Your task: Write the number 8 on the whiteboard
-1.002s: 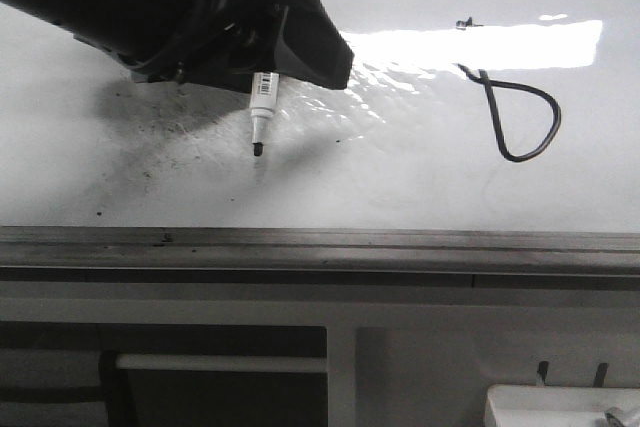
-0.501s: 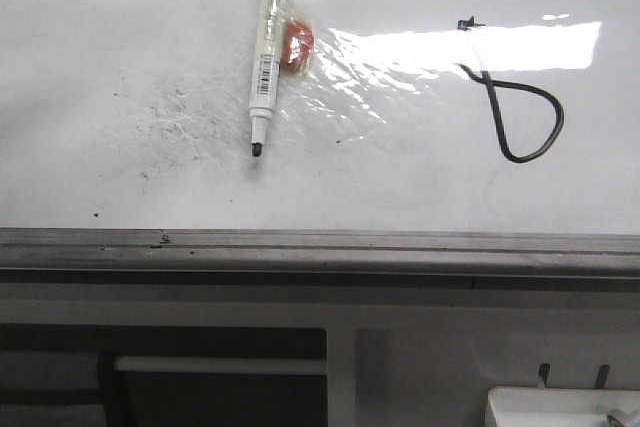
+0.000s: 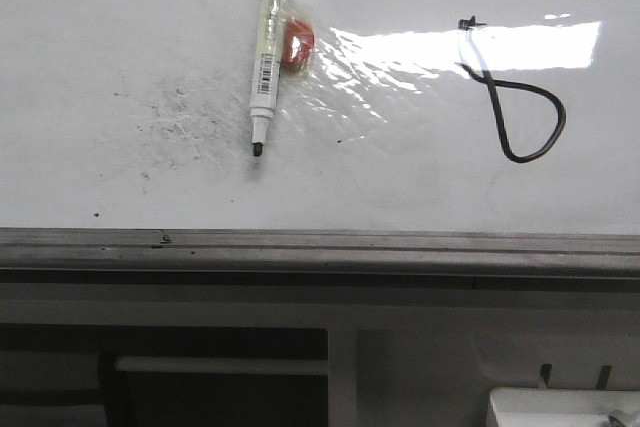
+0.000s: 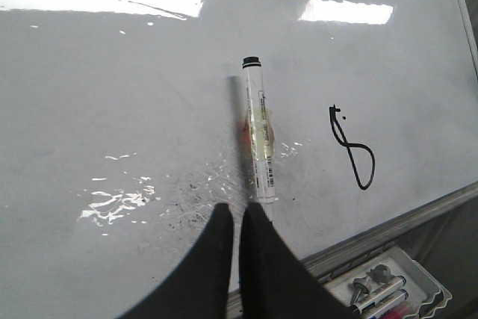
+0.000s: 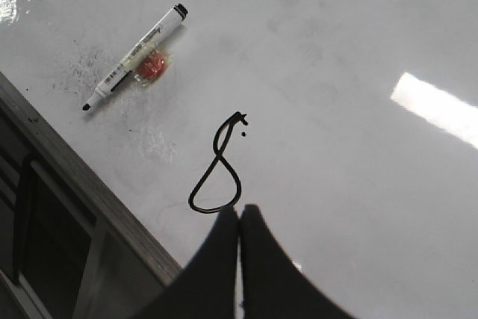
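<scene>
Front view shows the marker (image 3: pixel 266 72) lying free on the whiteboard (image 3: pixel 90 27), with the number 8 (image 3: pixel 515 97) drawn well apart. Both the left pincer (image 4: pixel 233 218) and right pincer (image 5: pixel 239 218) seem pressed together, holding nothing.

A hand-drawn number 8 (image 3: pixel 520 107) is standing in thin black line on the whiteboard (image 3: pixel 420 177), its lower loop large and rounded, its top small and left open, with a small dot showing beside that top. The marker (image 3: pixel 266 67) lying on the board is carrying a barcode label, but its digits and printing are showing too small to read.
</scene>
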Robot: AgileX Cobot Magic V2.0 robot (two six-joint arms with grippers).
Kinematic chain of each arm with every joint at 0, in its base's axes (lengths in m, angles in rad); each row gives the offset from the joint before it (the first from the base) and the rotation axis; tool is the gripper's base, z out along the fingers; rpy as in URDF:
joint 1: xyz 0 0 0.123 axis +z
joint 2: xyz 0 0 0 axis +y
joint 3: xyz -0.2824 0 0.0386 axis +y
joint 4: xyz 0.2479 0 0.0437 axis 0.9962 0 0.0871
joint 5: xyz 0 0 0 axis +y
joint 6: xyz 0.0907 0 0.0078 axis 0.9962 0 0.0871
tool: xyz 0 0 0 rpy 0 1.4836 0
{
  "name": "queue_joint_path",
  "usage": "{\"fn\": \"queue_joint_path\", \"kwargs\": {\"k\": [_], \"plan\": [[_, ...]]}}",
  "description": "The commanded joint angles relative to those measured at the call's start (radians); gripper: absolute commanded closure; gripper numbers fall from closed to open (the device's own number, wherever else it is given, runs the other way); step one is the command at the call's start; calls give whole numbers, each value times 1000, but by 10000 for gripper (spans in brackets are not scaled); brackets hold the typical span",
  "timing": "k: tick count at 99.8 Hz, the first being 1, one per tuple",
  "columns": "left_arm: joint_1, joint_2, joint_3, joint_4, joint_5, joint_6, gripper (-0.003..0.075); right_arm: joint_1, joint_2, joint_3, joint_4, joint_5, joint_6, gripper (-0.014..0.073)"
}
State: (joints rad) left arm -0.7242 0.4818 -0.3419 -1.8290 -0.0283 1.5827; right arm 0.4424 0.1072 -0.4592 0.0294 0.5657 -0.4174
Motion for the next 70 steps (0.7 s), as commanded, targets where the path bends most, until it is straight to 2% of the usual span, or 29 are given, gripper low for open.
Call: {"fn": "queue_joint_path", "kwargs": {"k": [1,34,49,54,61,70], "plan": [[-1,2,-26,-36,28,-3,741,-7,14,-23,-6,-72,-2,657],[-1,2,-26,-36,28,-3,741,-7,14,-23,-6,-72,-2,657],[2,-11,-23,8,-60,-1,741,-7,14,-23,-6,-72,-2,657],[17,-35,-14,66,-74,-1,741,-7,14,-23,-6,-72,-2,657],[61,-81,8,224,-58,-19,741,-7,14,-23,-6,-72,-2,657],[149,-154,55,496,-56,-214,741,-7,14,-23,-6,-72,-2,657]]}}
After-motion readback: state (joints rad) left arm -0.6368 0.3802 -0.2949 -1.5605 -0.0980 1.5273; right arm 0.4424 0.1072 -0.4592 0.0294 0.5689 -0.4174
